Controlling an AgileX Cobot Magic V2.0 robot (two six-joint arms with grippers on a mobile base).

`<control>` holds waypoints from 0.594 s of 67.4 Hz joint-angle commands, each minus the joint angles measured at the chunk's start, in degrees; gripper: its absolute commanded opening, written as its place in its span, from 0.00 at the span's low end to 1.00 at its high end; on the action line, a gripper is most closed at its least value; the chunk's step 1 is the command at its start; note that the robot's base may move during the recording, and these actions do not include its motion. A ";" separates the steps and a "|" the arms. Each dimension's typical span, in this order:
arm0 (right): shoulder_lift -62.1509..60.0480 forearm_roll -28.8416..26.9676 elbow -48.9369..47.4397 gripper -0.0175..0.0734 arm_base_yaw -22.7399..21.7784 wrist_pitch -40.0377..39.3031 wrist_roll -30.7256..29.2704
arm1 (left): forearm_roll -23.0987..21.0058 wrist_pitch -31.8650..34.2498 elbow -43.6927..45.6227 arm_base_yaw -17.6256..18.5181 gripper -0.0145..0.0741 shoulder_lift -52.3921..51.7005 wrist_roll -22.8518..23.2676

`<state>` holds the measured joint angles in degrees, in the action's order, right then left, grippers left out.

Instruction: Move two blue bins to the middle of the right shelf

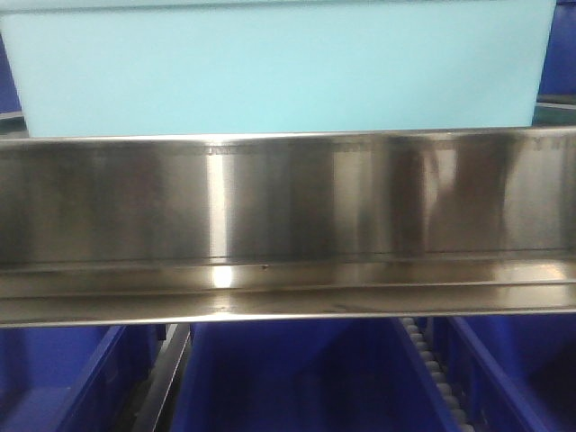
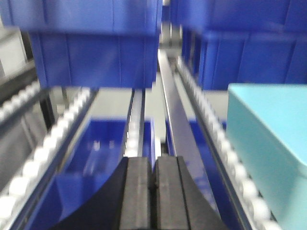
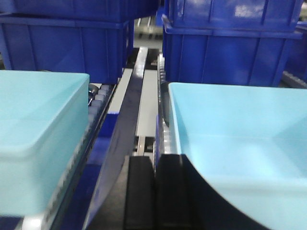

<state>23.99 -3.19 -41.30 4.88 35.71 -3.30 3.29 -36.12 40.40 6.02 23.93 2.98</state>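
Pressing its pads flat together on nothing, the left claw (image 2: 153, 167) hangs over the strip between two lanes of rollers (image 2: 62, 129). Just to its right a pale bin (image 2: 268, 158) sits on the rollers. Farther back, dark bins (image 2: 96, 52) fill both lanes toward the rear edge of the shelf.

The right claw (image 3: 154, 165) is likewise closed tight and empty. It is poised over the divider between two pale bins (image 3: 38, 143), one in each lane, near both but touching neither. Behind them more dark bins stand, stacked two high as far as I can tell.

From the front, a pale bin sits right behind the steel lip (image 1: 288, 207) along the shelf's front edge, with dark bins on the level beneath.

I judge that the rollers let bins run forward and the lip stops them, which would explain why the pale ones rest at the front edge. The dark bins look the likelier "blue bins". Neither claw holds one, so the move looks not yet begun. Shut pads suit slipping between bins, but they must spread before gripping a wall. Whether this is the right shelf I cannot tell.
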 commanded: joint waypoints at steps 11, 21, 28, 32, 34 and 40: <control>13.49 -0.06 -8.96 0.01 -0.12 -1.66 -0.12 | -0.38 -1.75 8.30 -0.05 0.04 11.49 -0.22; 17.67 -0.62 -9.25 0.01 -0.12 -4.63 -0.12 | -0.49 2.49 8.35 -0.05 0.04 13.93 -0.22; 21.13 -2.16 -10.41 0.01 -0.12 -3.81 -0.12 | -0.62 3.81 9.05 -0.05 0.04 16.81 0.11; 24.28 -3.90 -12.62 0.01 -0.12 -0.27 -0.12 | -2.26 0.46 10.77 -0.05 0.04 20.04 0.15; 25.83 -4.14 -13.96 0.01 -0.12 1.68 -0.12 | -3.29 -1.54 11.99 -0.05 0.04 21.72 0.15; 30.90 -4.14 -18.33 0.02 0.90 6.27 -0.12 | -7.29 -6.41 16.37 -0.05 0.04 27.49 0.15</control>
<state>50.72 -6.80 -56.12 5.01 38.85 -3.29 -0.36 -38.96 53.39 6.02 46.80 2.98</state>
